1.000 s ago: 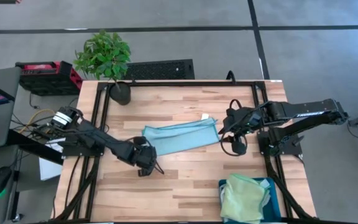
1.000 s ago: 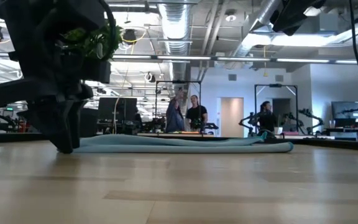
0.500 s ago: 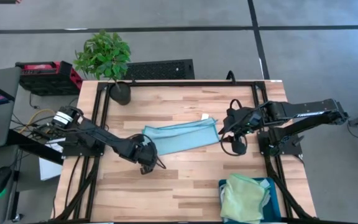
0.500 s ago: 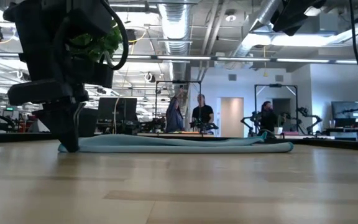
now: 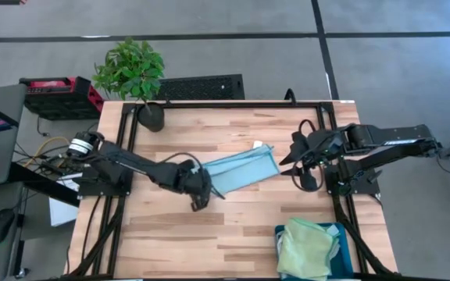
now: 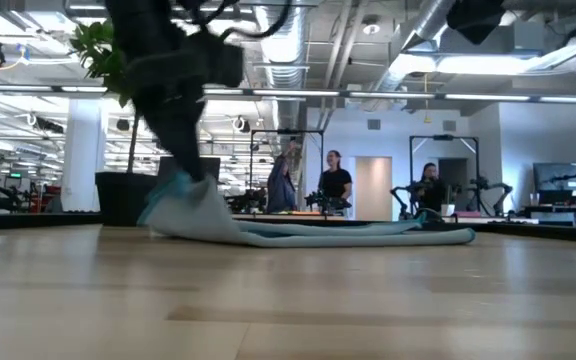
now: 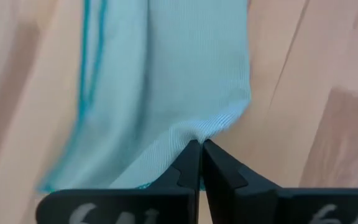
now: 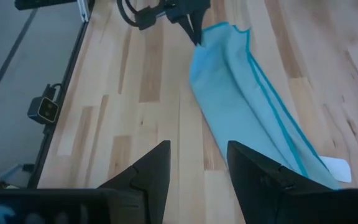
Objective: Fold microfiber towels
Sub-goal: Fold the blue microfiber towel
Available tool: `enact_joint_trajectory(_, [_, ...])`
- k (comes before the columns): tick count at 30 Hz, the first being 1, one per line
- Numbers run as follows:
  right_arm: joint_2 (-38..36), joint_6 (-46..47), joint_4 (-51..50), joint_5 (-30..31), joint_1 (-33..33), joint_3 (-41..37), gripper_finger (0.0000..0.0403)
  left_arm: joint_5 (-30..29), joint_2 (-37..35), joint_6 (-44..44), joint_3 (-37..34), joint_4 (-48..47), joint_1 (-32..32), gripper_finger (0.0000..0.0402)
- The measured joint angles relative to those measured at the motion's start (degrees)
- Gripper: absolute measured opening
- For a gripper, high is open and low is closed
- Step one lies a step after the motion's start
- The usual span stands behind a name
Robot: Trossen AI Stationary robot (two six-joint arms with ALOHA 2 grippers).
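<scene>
A light blue microfiber towel (image 5: 244, 169), folded into a strip, lies at mid-table, also seen in the low view (image 6: 358, 235) and the right wrist view (image 8: 241, 106). My left gripper (image 5: 201, 189) is shut on its left end, which is raised off the wood (image 6: 183, 200). My right gripper (image 5: 294, 161) hovers open just beyond the towel's right end, its fingers (image 8: 148, 174) apart and holding nothing. A pale green towel (image 5: 307, 246) lies bunched in the dark teal bin (image 5: 344, 231) at the near right. My left gripper pinches the blue towel's left end at its near corner (image 7: 211, 127) between its two shut fingers (image 7: 191, 165). The fingers come from above, slanting in from the table's left. The cloth puckers at the pinch; that end is lifted while the rest of the strip lies on the table.
A potted plant (image 5: 135, 74) stands at the far left corner. A small white tag (image 5: 258, 146) lies by the towel's far edge. Black frame rails (image 5: 131, 140) run along the table's sides. Bare wood (image 5: 233, 226) stretches toward the near edge. People stand in the room behind (image 6: 333, 185).
My left gripper has shut on the blue towel's left end, then moved toward the table's right and up. That end is lifted and drawn toward the right, so the strip is shorter; its right end stays put. My right gripper has shifted slightly right.
</scene>
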Motion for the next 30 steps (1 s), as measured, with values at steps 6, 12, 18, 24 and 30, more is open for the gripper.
enact_joint_trajectory(6, [-0.4, 0.0, 0.0, 0.0, 0.0, 0.0, 0.0182, 1.0, 5.0, 12.2, 8.2, 0.4, 6.2, 0.0000])
enact_joint_trajectory(12, [-0.3, 0.0, -0.2, 0.0, 0.0, 0.0, 0.0182, 2.7, 14.1, 20.0, 20.6, 0.8, 12.2, 0.0000])
enact_joint_trajectory(18, [-0.4, 0.0, -1.1, 0.0, 0.0, 0.0, 0.0182, 3.6, 22.8, 29.7, 35.6, 0.9, 16.7, 0.0000])
enact_joint_trajectory(24, [-0.4, 0.0, -1.6, 0.0, 0.0, 0.0, 0.0182, 6.6, 32.6, 35.3, 50.0, 1.2, 19.7, 0.0000])
enact_joint_trajectory(30, [-0.4, 0.0, -1.7, 0.1, 0.0, 0.0, 0.0182, 10.1, 43.0, 36.8, 64.3, -1.5, 20.3, 0.0000])
